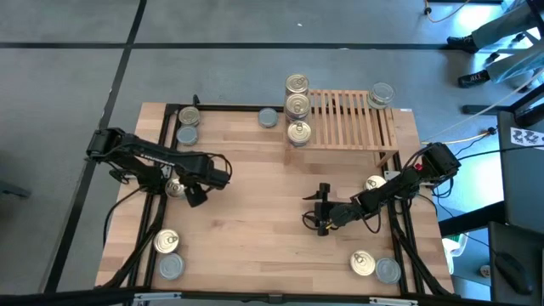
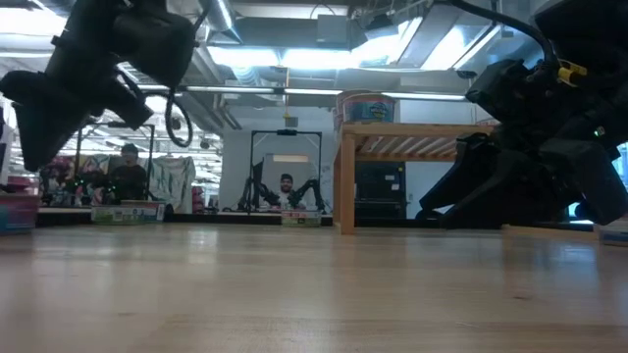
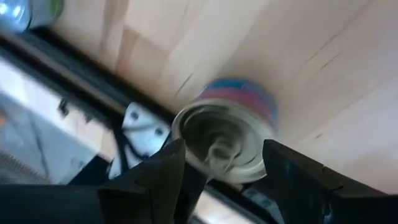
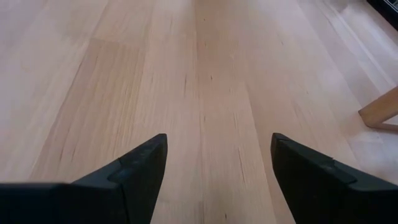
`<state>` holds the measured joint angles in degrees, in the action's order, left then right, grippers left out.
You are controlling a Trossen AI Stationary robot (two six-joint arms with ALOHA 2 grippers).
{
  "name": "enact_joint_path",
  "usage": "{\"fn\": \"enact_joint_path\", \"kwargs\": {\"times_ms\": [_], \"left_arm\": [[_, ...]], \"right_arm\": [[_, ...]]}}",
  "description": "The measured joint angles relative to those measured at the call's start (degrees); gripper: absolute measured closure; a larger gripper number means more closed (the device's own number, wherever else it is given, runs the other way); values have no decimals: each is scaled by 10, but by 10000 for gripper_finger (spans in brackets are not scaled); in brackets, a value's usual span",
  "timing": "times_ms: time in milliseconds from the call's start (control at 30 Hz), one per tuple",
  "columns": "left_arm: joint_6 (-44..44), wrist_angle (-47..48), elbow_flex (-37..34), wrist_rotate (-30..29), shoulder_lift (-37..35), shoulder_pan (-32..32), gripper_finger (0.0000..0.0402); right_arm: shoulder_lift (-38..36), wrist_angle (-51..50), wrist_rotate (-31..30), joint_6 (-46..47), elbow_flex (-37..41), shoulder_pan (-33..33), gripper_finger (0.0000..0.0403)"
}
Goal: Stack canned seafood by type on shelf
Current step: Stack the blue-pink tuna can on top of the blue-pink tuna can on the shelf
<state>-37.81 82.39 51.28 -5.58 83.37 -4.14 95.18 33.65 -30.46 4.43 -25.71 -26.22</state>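
My left gripper (image 1: pixel 185 192) (image 3: pixel 224 158) is near the table's left edge, part open above a gold-topped can (image 1: pixel 175 187) (image 3: pixel 227 140) with a pink and blue label. In the low view this gripper (image 2: pixel 69 127) hangs well above the tabletop. My right gripper (image 1: pixel 321 219) (image 4: pixel 217 155) waits open, low over bare wood, near the table's middle right. The shelf (image 1: pixel 348 119) (image 2: pixel 412 132) stands at the far right. It carries gold-topped cans (image 1: pixel 297 105) along its left end and a silver-topped can (image 1: pixel 382 93) at its far right corner. The can stands on the table, below my left gripper's two fingers. The fingers come from above, slanting down. The can's gold top faces up toward the wrist.
Loose cans stand on the table: a pair at the far left (image 1: pixel 188 125), a pair at the near left (image 1: pixel 169 253), a pair at the near right (image 1: pixel 375 266), one gold-topped beside the right arm (image 1: pixel 375 183), one silver-topped (image 1: pixel 269 118) left of the shelf. Black rails (image 1: pixel 157 212) edge the table.
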Motion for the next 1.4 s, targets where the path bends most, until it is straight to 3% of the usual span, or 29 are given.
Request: {"fn": "enact_joint_path", "kwargs": {"times_ms": [233, 400, 933, 1267, 1400], "left_arm": [[4, -10, -31, 2, 0, 0, 188], [69, -50, -68, 47, 4, 0, 188], [134, -157, -55, 47, 23, 0, 188], [119, -94, -70, 48, 24, 0, 188], [103, -87, -38, 49, 23, 0, 188]], "right_arm": [[0, 2, 0, 0, 0, 0, 123], [0, 3, 0, 0, 0, 0, 123], [0, 25, 21, 3, 0, 0, 123], [0, 24, 21, 3, 0, 0, 123], [0, 25, 21, 2, 0, 0, 123]]}}
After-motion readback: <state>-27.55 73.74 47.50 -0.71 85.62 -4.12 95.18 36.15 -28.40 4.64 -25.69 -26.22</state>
